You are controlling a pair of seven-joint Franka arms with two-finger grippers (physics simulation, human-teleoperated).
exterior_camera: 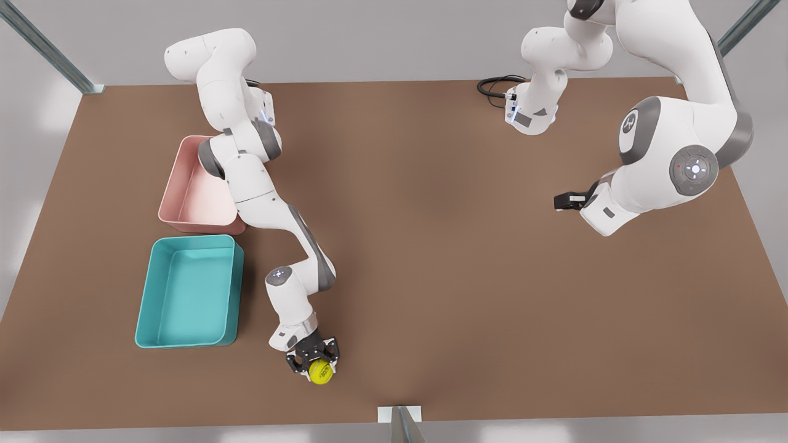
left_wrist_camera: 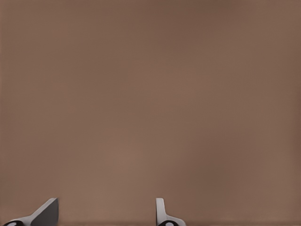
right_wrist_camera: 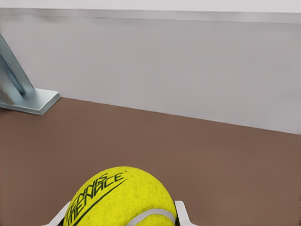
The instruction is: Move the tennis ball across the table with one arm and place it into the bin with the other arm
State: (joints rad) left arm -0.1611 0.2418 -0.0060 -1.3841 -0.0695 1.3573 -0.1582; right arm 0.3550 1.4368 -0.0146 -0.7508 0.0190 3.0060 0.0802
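The right gripper (exterior_camera: 314, 362) is clamped on the tennis ball (exterior_camera: 321, 371), with a finger (right_wrist_camera: 182, 215) visible on each side of the ball in the right wrist view. The ball sits between the fingertips and projects beyond them toward the table's (exterior_camera: 431, 246) near edge. It appears to be at or just above the tabletop; contact cannot be confirmed.

For this step, the grip should probably stay firm and centred on the ball. The wrist should carry the ball high enough to clear the wall of the bin (exterior_camera: 188, 291) before opening. The bin stands close beside this arm's forearm, on the front view's left of the gripper, with the pink tub (exterior_camera: 196, 188) just beyond it.

Well apart across the table, the left gripper (exterior_camera: 565, 202) waits with its fingers (left_wrist_camera: 161, 209) spread over bare tabletop.
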